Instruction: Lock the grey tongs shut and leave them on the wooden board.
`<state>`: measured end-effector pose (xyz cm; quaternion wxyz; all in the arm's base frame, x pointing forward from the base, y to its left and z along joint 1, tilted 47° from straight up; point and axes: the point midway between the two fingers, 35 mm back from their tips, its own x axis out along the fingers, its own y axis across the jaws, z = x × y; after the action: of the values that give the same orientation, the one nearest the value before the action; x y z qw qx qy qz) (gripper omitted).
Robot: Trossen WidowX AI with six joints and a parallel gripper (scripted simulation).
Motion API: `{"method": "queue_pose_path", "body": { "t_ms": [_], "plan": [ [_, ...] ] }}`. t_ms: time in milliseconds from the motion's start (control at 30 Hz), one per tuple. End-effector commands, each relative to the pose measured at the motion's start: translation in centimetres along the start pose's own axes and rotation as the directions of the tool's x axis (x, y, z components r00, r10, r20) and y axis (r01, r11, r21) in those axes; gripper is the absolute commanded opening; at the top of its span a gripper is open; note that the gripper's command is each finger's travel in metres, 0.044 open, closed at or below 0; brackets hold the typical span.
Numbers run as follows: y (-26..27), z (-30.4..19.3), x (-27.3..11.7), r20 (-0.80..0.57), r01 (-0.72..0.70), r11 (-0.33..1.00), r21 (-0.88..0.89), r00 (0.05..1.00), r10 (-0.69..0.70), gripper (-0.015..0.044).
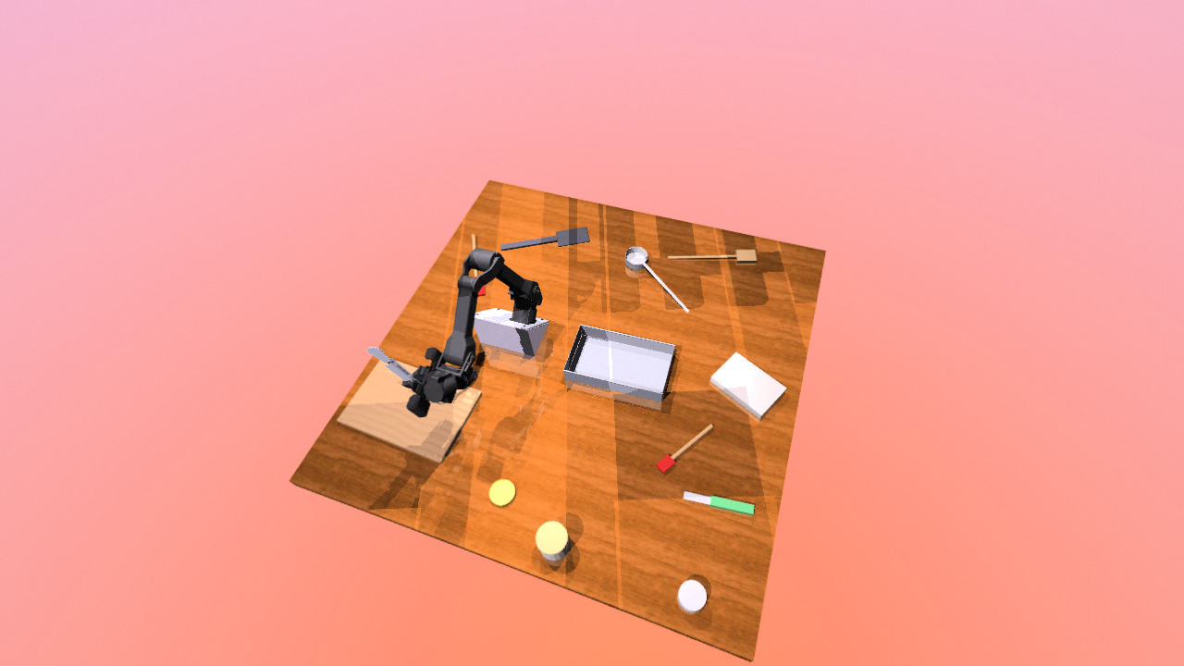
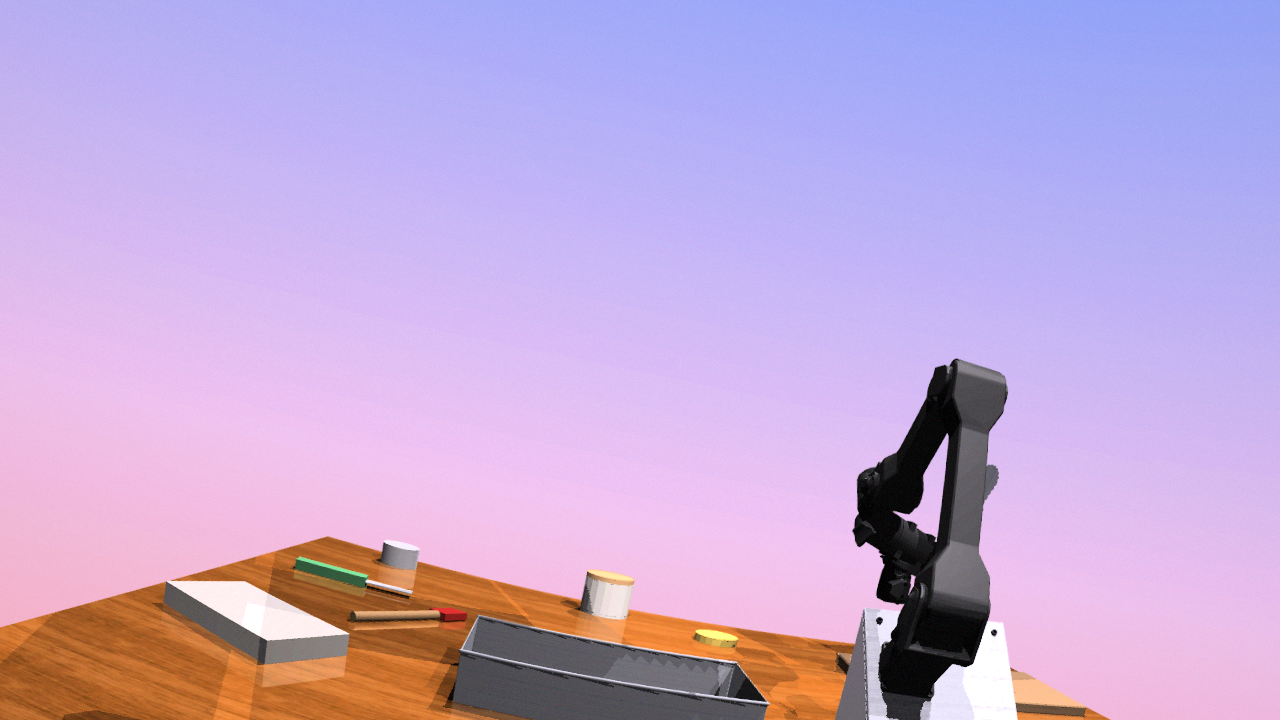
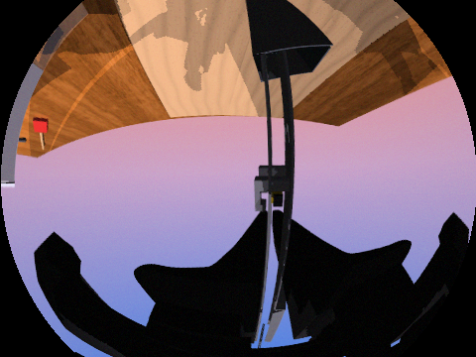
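The grey tongs [image 1: 395, 368] [image 3: 290, 129] are off the roasting tin, held above the wooden board [image 1: 363, 413] [image 2: 1047, 695] [image 3: 149, 59]. Their light grey tips point up and outward past the board's back left side. One tip end [image 2: 991, 481] shows behind the arm in the exterior view. In the wrist view the two legs run close together into a dark wedge-shaped end on the board side. My gripper [image 1: 416, 380] [image 3: 269, 216] is shut on the tongs. The frames do not show whether the hinge is locked.
The empty roasting tin [image 1: 616, 388] [image 2: 608, 689] stands beside the arm's white base [image 1: 500, 333]. A yellow disc [image 1: 501, 492] [image 2: 716, 638] and a lidded pot [image 1: 552, 538] [image 2: 607, 596] are near the front edge. A white block [image 1: 747, 386] [image 2: 255, 617] lies beyond the tin.
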<state>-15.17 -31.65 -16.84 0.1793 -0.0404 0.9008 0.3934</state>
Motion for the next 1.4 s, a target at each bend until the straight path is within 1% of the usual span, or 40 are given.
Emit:
{"method": "queue_pose_path", "body": {
  "t_ms": [0,133,433,700,1033,1367],
  "plan": [
    [0.0,-0.1,0.0,-0.004,-0.004,1.000,-0.001,1.000,0.004,-0.0150],
    [-0.4,0.0,0.4,0.031,0.002,1.000,-0.008,1.000,-0.002,-0.0150],
    [-1.6,0.3,1.8,0.173,0.024,0.999,-0.025,0.985,-0.019,-0.0150],
    [-2.3,0.6,2.9,0.302,0.039,0.999,-0.032,0.953,-0.027,-0.0150],
    [-2.7,1.0,3.9,0.460,0.050,0.998,-0.035,0.888,-0.028,-0.0150],
    [-2.6,1.3,4.6,0.608,0.050,0.998,-0.026,0.794,-0.024,-0.0150]
  ]
}}
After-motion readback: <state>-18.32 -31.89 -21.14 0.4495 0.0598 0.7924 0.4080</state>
